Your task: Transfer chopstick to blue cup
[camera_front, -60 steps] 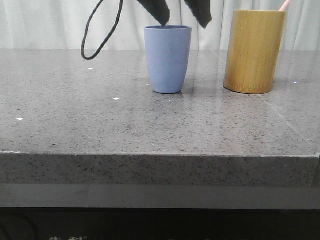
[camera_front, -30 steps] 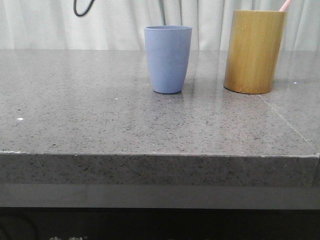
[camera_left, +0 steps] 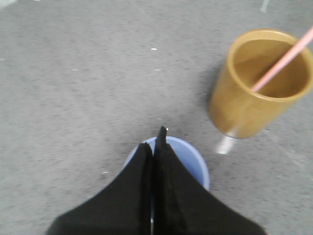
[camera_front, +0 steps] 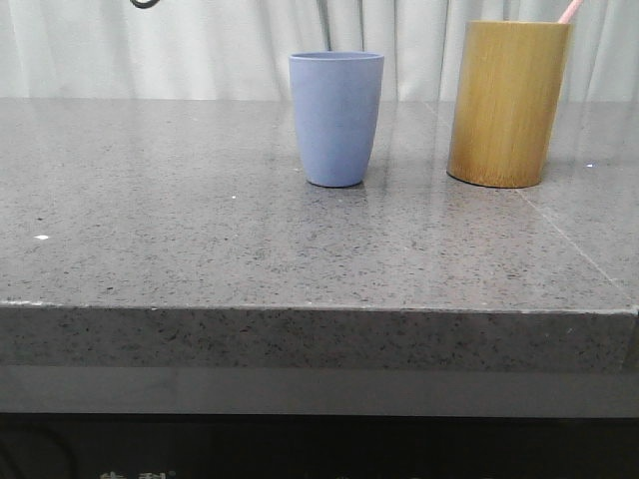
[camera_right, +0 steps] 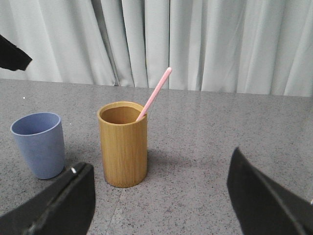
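Observation:
The blue cup (camera_front: 335, 118) stands mid-table, and nothing sticks out of it. To its right is a bamboo holder (camera_front: 507, 105) with the pink tip of a chopstick (camera_front: 569, 11) leaning out of it. Neither gripper shows in the front view. In the left wrist view my left gripper (camera_left: 154, 139) is shut high over the blue cup (camera_left: 199, 165), with nothing seen between its fingers. The holder (camera_left: 244, 105) and its chopstick (camera_left: 283, 58) lie off to one side. My right gripper (camera_right: 159, 164) is open and empty, short of the holder (camera_right: 123, 147). One chopstick (camera_right: 155, 93) stands in it, beside the blue cup (camera_right: 39, 144).
A grey speckled stone table (camera_front: 200, 239) has its front edge near the camera, and a pale curtain (camera_front: 240, 45) hangs behind it. A black cable loop (camera_front: 145, 3) shows at the top left. No part of the left arm (camera_right: 12, 54) shows above the blue cup.
The left gripper's open fingers were at the blue cup's rim about two seconds ago. They have risen out of the front view and are now shut. The cable rose too, while cup and holder stayed put.

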Controlling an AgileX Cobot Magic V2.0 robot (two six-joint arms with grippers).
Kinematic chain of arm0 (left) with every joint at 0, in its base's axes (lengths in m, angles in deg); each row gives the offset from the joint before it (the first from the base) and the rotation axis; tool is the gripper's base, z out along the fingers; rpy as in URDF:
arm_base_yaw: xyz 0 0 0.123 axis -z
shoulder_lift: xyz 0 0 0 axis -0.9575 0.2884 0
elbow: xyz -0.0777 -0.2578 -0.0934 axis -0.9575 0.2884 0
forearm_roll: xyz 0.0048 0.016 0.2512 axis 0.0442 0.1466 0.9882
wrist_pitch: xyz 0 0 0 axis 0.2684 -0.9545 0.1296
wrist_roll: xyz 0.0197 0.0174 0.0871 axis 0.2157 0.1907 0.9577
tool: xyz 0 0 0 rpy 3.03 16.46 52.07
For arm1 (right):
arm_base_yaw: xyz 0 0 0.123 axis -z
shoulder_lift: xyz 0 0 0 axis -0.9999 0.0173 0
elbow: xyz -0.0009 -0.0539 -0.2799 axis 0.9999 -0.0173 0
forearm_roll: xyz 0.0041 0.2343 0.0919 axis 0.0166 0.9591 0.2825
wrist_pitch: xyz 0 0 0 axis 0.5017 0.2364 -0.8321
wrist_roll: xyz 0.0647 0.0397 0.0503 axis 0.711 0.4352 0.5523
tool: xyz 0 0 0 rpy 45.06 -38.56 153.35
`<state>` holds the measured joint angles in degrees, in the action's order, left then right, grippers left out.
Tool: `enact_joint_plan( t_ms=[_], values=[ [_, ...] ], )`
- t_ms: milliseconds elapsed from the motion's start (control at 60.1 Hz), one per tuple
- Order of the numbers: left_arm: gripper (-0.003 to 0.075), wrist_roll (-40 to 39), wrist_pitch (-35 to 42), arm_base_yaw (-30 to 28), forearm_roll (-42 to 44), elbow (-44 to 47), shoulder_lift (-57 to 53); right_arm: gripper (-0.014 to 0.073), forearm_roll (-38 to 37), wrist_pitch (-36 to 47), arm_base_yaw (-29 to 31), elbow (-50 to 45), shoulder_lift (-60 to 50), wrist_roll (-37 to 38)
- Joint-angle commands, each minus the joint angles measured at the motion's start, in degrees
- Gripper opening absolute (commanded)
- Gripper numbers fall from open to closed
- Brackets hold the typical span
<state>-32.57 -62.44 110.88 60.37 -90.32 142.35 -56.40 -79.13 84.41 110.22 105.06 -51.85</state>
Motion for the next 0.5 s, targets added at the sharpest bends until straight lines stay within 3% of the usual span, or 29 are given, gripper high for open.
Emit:
enact_joint_plan(
  t_ms=[0, 316, 383, 482],
  values=[
    [-0.0019, -2.0, 0.2, 0.1, 4.8, -1.5, -6.2, 0.0571, -0.4, 4.7, 0.0, 2.0, 1.1, -0.5],
    [-0.0019, -4.3, 0.2, 0.1, 14.6, -0.5, -13.1, 0.0571, -0.4, 4.7, 0.0, 2.0, 1.1, -0.5],
    [-0.0019, -5.8, 0.2, -0.9, 17.4, 2.1, -15.3, 0.0571, -0.4, 4.7, 0.0, 2.0, 1.1, -0.5],
    [-0.0019, -6.6, 0.2, -4.2, 14.6, 9.7, -19.9, 0.0571, -0.4, 4.7, 0.0, 2.0, 1.1, -0.5]
  ],
)
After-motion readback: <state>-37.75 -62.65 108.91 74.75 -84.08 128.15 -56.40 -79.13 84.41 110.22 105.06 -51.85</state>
